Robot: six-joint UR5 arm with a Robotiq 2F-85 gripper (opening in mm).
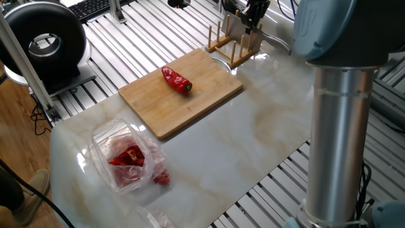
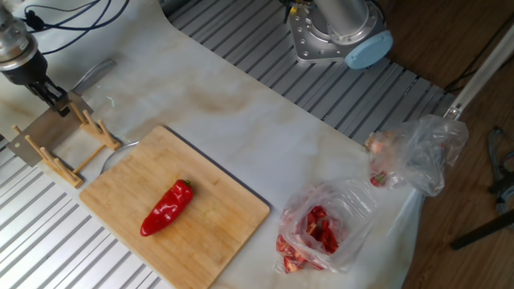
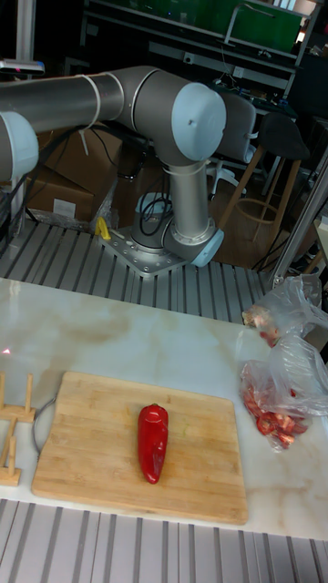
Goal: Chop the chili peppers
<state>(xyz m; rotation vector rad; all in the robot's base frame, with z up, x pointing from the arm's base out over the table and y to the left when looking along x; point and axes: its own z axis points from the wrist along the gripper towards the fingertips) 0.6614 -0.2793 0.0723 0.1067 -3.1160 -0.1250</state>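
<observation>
We see a pale marbled worktop (image 1: 221,145) set on ribbed metal slats, with a robot arm's grey column (image 1: 338,126) filling the right of the frame. In one fixed view, a bamboo cutting board (image 1: 183,95) lies above centre, and a whole red chili pepper (image 1: 176,79) rests on it, its stem end pointing lower right. At the top, a wooden rack (image 1: 232,45) stands just beyond the board's far corner. The hand (image 1: 253,16) is over the rack, its dark fingers partly open around the top edge of a flat grey blade (image 1: 233,26) that stands in the rack. At lower left lies a clear plastic bag (image 1: 126,158) of red pieces.

In the other fixed view, the hand (image 2: 50,98) is at the upper left of the frame, again at the blade (image 2: 36,128) in the rack (image 2: 68,148). The chili pepper (image 2: 167,207) lies on the board (image 2: 177,213) at lower left, well apart from the rack. Two bags (image 2: 329,229) sit at the right.

In the tall fixed view, we see the chili pepper (image 3: 152,442) lying lengthwise mid-board (image 3: 141,446), the rack (image 3: 14,424) at the left edge, and the arm's base (image 3: 173,246) behind the worktop. The hand is out of frame here.
</observation>
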